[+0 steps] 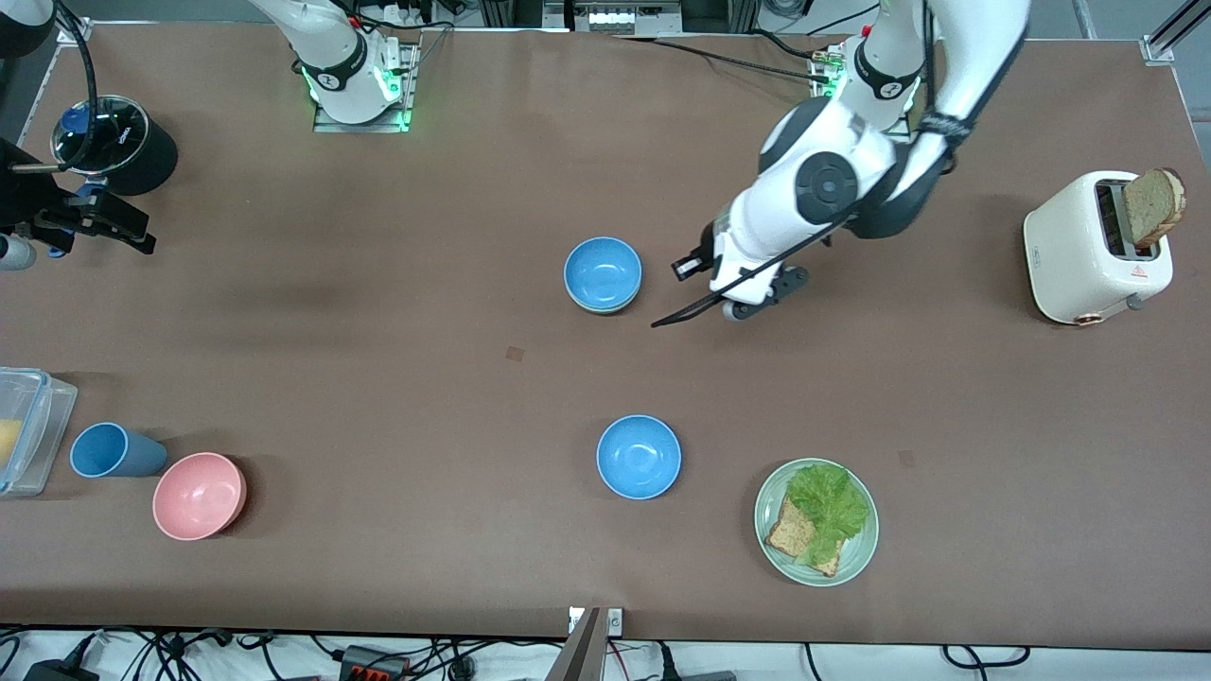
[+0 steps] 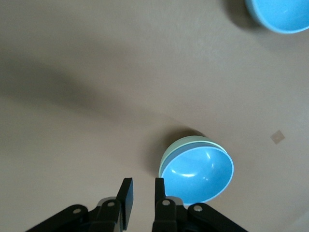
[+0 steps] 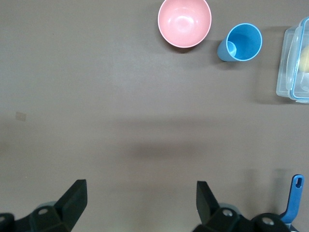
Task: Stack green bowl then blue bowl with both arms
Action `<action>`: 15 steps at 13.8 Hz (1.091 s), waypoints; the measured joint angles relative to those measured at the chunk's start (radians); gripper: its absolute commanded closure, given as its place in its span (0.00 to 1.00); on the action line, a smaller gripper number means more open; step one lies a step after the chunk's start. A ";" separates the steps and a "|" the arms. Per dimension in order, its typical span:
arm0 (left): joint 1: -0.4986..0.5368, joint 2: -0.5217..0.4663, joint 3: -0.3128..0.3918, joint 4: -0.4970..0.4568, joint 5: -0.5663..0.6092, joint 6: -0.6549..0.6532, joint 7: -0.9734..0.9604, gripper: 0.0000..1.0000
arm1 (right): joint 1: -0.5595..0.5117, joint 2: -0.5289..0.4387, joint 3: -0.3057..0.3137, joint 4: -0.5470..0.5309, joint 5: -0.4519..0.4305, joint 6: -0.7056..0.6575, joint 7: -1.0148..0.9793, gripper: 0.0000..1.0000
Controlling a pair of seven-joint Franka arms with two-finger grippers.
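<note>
A blue bowl [image 1: 603, 272] sits nested in the green bowl [image 1: 602, 310], of which only the rim shows, at mid-table. In the left wrist view the blue bowl [image 2: 200, 174] fills the green bowl [image 2: 179, 145]. My left gripper [image 1: 728, 284] hangs over the bare table beside this stack, toward the left arm's end. Its fingers stand a narrow gap apart and hold nothing [image 2: 143, 186]. A second blue bowl [image 1: 639, 456] stands alone, nearer the front camera, and also shows in the left wrist view [image 2: 280, 14]. My right gripper [image 1: 104, 219] waits, wide open and empty [image 3: 141, 191], at the right arm's end.
A pink bowl [image 1: 199, 495], a blue tumbler [image 1: 104, 450] and a clear container [image 1: 28, 430] stand at the right arm's end. A black lidded pot [image 1: 118, 142] is beside the right gripper. A pale-green plate [image 1: 856, 558] bears lettuce and toast. A white toaster [image 1: 1088, 248] stands at the left arm's end.
</note>
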 measured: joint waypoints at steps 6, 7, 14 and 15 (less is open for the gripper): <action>0.191 -0.027 0.005 0.211 0.000 -0.312 0.347 0.00 | 0.000 0.001 0.000 0.000 0.000 0.000 0.000 0.00; 0.217 -0.028 0.008 0.228 0.000 -0.342 0.388 0.00 | 0.000 0.001 0.000 0.000 0.000 0.000 0.000 0.00; 0.187 -0.176 0.250 0.250 0.025 -0.417 0.696 0.00 | 0.000 0.001 0.000 0.000 0.000 0.001 0.000 0.00; 0.161 -0.196 0.316 0.250 0.039 -0.420 0.745 0.00 | 0.000 0.001 -0.001 0.000 0.000 0.001 0.000 0.00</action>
